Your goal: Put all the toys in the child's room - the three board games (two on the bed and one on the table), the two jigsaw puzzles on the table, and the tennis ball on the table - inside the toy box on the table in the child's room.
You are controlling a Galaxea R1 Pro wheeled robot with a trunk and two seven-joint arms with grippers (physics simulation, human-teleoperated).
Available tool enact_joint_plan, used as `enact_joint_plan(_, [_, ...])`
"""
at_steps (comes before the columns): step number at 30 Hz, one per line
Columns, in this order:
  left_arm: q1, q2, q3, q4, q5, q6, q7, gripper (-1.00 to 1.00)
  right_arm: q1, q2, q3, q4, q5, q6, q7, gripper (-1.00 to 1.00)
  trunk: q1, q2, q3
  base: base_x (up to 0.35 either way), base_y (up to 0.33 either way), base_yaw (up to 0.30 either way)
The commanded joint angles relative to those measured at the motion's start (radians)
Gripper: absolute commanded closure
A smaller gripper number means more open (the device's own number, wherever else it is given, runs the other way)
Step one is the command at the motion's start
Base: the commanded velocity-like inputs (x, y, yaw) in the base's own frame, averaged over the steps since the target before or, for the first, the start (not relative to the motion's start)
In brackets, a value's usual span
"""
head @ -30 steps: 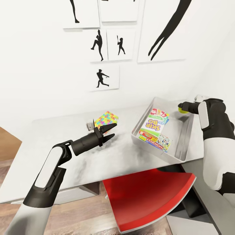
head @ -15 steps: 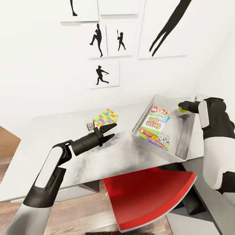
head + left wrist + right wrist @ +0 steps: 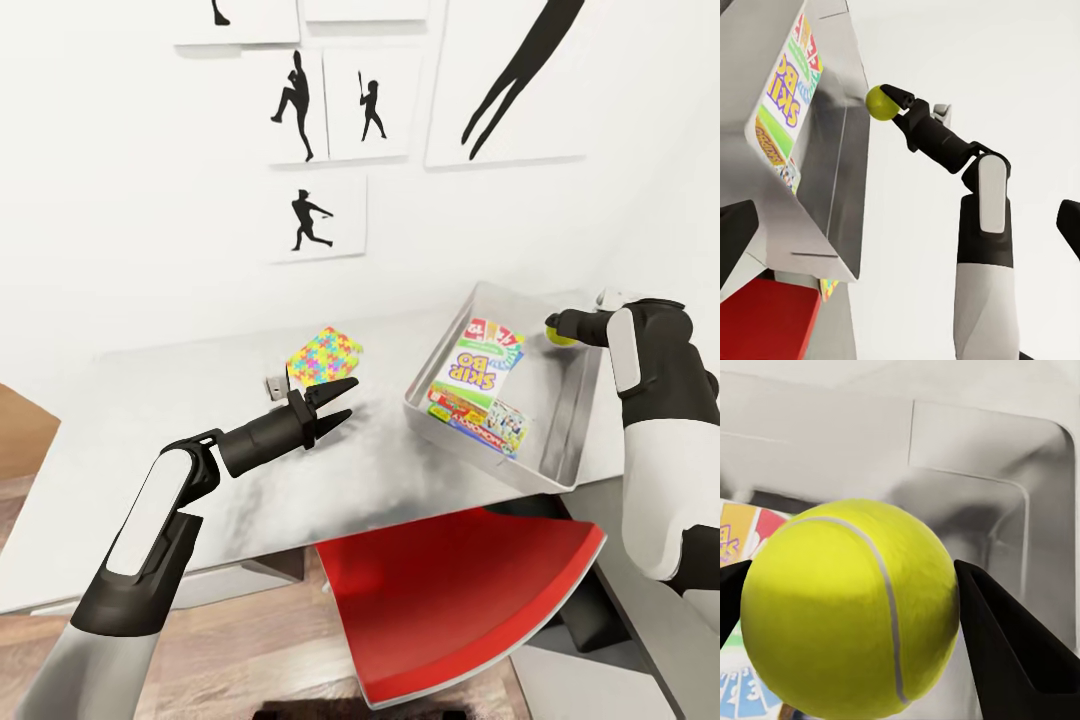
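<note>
A pale grey table with a mottled, darker patch near its middle stands against a white wall hung with black silhouette prints of baseball players. A red chair is tucked under the table's near edge, over wood-plank flooring.

The metal toy box sits on the table's right part. Inside it lie the Skip-Bo board game and, beneath it, more colourful game boxes.

The right gripper hangs over the toy box's far right edge, its fingers clamped on either side of the yellow-green tennis ball, which is held above the box's bare floor.

The left gripper hovers above the table's middle with its fingers spread and nothing between them. Just beyond it, a bright jigsaw puzzle box rests on the table, well apart from the toy box.
</note>
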Motion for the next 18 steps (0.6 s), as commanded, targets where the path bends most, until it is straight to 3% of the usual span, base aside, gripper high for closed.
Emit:
enact_joint_plan(1, [-0.001, 0.001, -0.001, -0.001, 0.010, 0.001, 0.008, -1.00, -0.001, 0.000, 0.000, -0.001, -0.013, 0.002, -0.011, 1.00, 0.000, -0.001, -0.003, 0.000, 0.000, 0.000])
enact_joint_plan(18, [-0.001, 0.001, -0.001, 0.000, 0.010, 0.002, 0.008, -1.00, 0.001, 0.000, 0.001, -0.001, -0.012, 0.003, -0.011, 1.00, 0.000, -0.001, -0.030, 0.000, 0.000, 0.000])
